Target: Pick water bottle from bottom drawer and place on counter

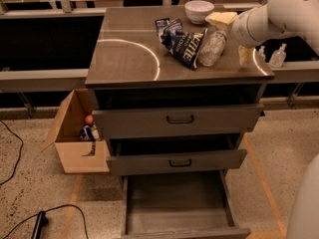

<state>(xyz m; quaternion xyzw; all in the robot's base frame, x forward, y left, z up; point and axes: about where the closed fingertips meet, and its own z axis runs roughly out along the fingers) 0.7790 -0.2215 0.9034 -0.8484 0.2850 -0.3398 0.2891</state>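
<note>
The water bottle (212, 48) lies on its side on the counter (124, 59), near the back right, its side against a dark chip bag (183, 43). My gripper (233, 36) hovers just right of the bottle, open, with one cream finger (222, 18) behind it and the other (244, 54) to its right; neither touches it. The bottom drawer (174, 203) is pulled out and its grey floor is bare.
A white bowl (199, 10) stands at the counter's back edge. The two upper drawers (179, 119) are partly open. A cardboard box (75, 136) holding small items sits on the floor at left. Pump bottles (277, 56) stand on a ledge at right. A cable (40, 218) lies lower left.
</note>
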